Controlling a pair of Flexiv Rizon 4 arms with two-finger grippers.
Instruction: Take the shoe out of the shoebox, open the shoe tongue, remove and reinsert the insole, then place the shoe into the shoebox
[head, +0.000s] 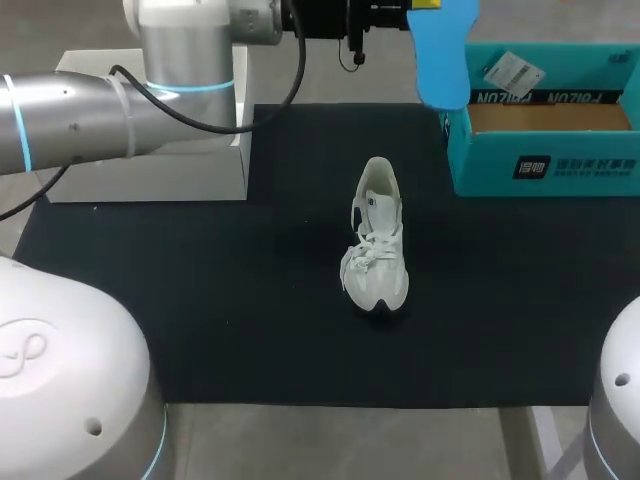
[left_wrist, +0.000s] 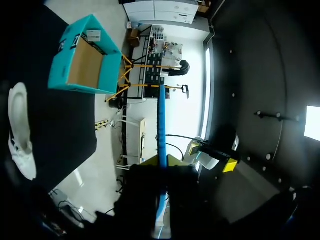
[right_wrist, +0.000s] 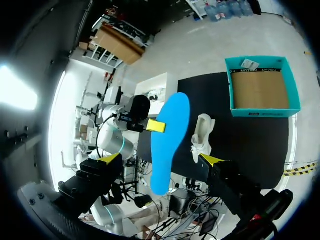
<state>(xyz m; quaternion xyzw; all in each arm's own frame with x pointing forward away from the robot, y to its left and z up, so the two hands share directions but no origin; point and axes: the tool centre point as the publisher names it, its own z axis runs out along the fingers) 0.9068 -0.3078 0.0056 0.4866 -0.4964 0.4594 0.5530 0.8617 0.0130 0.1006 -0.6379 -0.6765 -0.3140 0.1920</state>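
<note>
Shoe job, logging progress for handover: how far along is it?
Done: the shoe is out of the shoebox, on the mat, insole removed. In hand: the left claw holds the insole aloft. Left: reinsert it, then box the shoe.

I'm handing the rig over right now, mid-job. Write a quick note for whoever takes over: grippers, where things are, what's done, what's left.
Left gripper: shut on the blue insole, held in the air beyond the shoe, beside the shoebox.
Right gripper: open, empty, raised well above the table.
Shoe: upright on the black mat, mid-table, clear of the shoebox, which is open.
Done: shoe out of the box, insole out.
Left: put the insole back in, then return the shoe to the shoebox.
</note>
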